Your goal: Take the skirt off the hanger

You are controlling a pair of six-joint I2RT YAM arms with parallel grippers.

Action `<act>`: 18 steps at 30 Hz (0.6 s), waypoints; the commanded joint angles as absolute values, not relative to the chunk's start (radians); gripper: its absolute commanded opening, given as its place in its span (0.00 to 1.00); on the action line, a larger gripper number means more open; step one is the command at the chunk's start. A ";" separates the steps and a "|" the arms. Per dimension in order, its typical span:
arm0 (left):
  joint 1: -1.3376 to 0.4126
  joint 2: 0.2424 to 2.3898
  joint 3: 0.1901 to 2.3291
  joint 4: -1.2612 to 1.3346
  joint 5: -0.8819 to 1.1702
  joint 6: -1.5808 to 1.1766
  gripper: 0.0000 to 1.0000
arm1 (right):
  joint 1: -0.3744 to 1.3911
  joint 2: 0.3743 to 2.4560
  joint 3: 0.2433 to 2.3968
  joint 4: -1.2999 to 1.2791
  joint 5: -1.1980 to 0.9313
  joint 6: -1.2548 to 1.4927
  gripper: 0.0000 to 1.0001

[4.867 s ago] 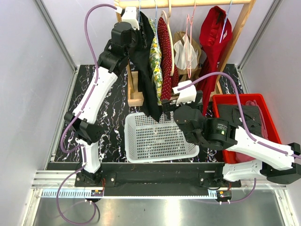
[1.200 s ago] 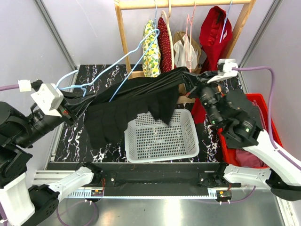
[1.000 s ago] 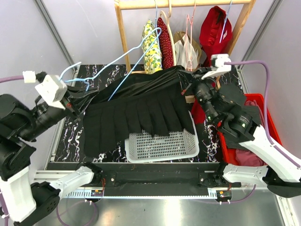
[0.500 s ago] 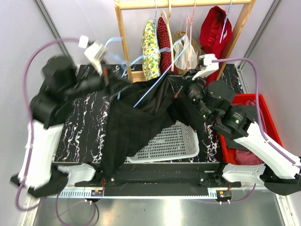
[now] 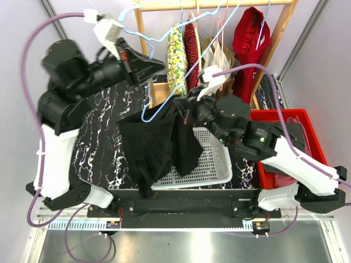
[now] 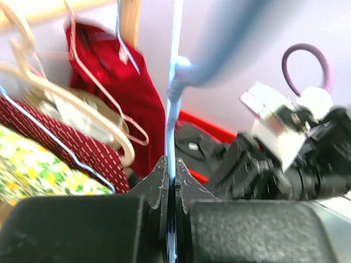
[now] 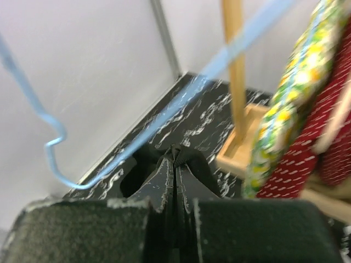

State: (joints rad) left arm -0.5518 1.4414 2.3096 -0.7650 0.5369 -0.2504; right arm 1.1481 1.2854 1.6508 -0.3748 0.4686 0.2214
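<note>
Here, right gripper (image 5: pixel 182 111) grasps black skirt (image 5: pixel 156 150) drooping toward 7 o'clock; left gripper (image 5: pixel 155 63), at 11 o'clock, pinches blue hanger (image 6: pixel 181 76).

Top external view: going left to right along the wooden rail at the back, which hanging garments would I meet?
yellow floral garment → red dotted garment → beige and white garment → plain red garment

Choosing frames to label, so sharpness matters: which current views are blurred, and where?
Left wrist: strong motion blur smears the blue hanger and red garment. Right wrist: the hanger and floral garment are soft. Top external: mostly sharp, the black skirt reads clearly.
</note>
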 commanded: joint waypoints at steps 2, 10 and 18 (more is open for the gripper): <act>-0.557 1.342 2.382 -0.748 0.395 -0.118 0.00 | 1.149 1.174 1.833 -0.316 0.623 0.012 0.00; -0.555 1.223 2.290 -0.799 0.253 -0.006 0.00 | 1.147 1.132 1.881 -0.319 0.629 -0.060 0.00; -0.545 1.181 2.195 -0.807 0.238 0.028 0.00 | 1.149 1.147 1.779 -0.339 0.618 -0.008 0.00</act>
State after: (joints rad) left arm -0.5503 1.1763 2.2475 -0.8158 0.2768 -0.0086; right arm 1.1469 1.0962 1.8107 -0.3431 0.6209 -0.0181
